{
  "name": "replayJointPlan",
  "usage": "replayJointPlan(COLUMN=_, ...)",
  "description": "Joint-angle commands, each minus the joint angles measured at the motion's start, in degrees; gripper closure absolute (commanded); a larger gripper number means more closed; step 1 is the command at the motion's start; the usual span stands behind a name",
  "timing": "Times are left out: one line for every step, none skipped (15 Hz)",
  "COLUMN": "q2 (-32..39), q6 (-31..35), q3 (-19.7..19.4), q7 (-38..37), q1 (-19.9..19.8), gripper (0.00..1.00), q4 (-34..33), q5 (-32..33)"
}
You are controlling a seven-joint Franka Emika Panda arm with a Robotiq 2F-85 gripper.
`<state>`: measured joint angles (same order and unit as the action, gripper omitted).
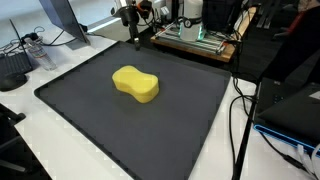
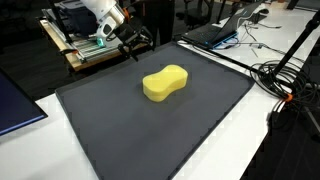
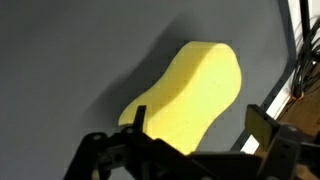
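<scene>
Gripper [image 2: 135, 45] is hovering at the mat's [image 1: 80, 120] far edge, jaws spread wide and gripping nothing. Sponge [image 1: 136, 84] is lying mid-mat, well apart from it. Looks like the approach step; closing in calls for centring over the sponge, then descending straight.

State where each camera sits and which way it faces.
In an exterior view: raised beside the mat, facing across it to the sponge; pincer at the far edge.
In an exterior view: raised beside the mat, facing the sponge; pincer top left.
Wrist view: faces the sponge; open pincer at bottom.
All share the sponge.
</scene>
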<state>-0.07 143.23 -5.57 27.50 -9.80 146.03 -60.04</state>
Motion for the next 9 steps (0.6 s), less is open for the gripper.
replayJointPlan(q2=-3.4, q6=-0.1, q3=0.0, q7=-5.1, q1=1.7, gripper=0.0, q4=-0.4, q5=10.8)
replayJointPlan(q2=-3.6, q6=0.3, q3=0.3, q7=-7.7, q1=2.2, gripper=0.0, q4=-1.0, q5=14.7)
replayJointPlan(q2=-4.2, q6=0.1, q3=0.6, q7=-9.8, q1=2.6, gripper=0.0, q4=-1.7, q5=18.5)
replayJointPlan(q2=-4.6, q6=0.2, q3=0.8, q7=-12.1, q1=3.0, gripper=0.0, q4=-2.4, q5=22.2)
replayJointPlan(q2=-4.9, q6=0.0, q3=1.2, q7=-14.8, q1=3.5, gripper=0.0, q4=-3.2, q5=26.6)
replayJointPlan(q2=-5.2, q6=-0.5, q3=1.4, q7=-16.5, q1=3.9, gripper=0.0, q4=-4.2, q5=30.0)
replayJointPlan(q2=-5.3, q6=-0.7, q3=1.7, q7=-19.1, q1=4.3, gripper=0.0, q4=-5.3, q5=33.9)
replayJointPlan(q2=-5.4, q6=-1.5, q3=1.9, q7=-20.7, q1=4.7, gripper=0.0, q4=-6.3, q5=37.2)
replayJointPlan(q2=-5.4, q6=-1.7, q3=2.1, q7=-22.6, q1=5.0, gripper=0.0, q4=-7.3, q5=40.6)
